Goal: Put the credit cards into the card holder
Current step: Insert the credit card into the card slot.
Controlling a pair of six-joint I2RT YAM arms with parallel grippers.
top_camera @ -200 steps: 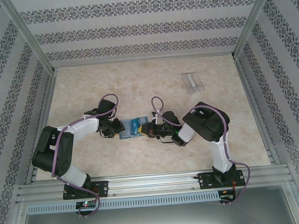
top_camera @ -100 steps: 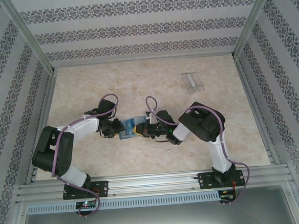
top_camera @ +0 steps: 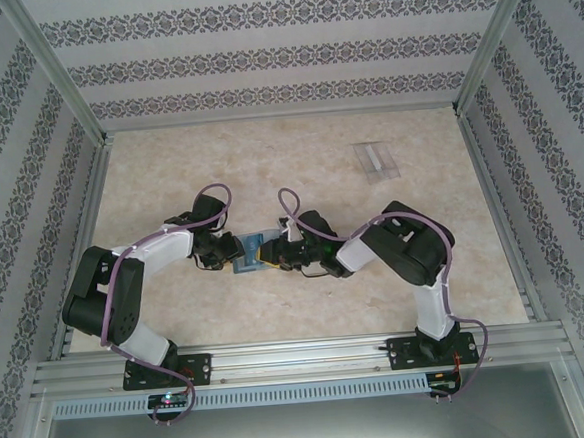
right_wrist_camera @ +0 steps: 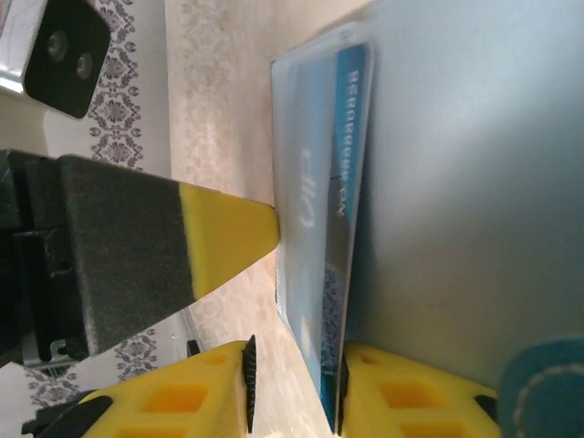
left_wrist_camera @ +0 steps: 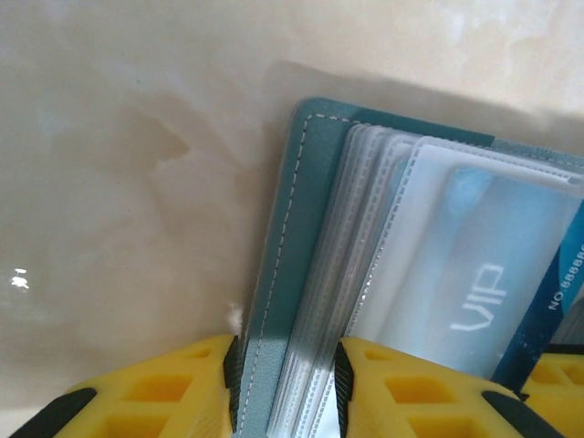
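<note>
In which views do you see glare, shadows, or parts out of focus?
Left wrist: a small glare spot on the table, a soft shadow along the card holder, the yellow fingers out of focus. Right wrist: the blue card has legible print, but the teal tab at the lower right is blurred. Top external: even, soft light, no hard shadows.

The card holder (top_camera: pixel 248 253) is lying mid-frame on the table (top_camera: pixel 268 161), a card (left_wrist_camera: pixel 484 292) sitting inside it; a box (top_camera: pixel 375 160) is lying well apart, upper right.
</note>
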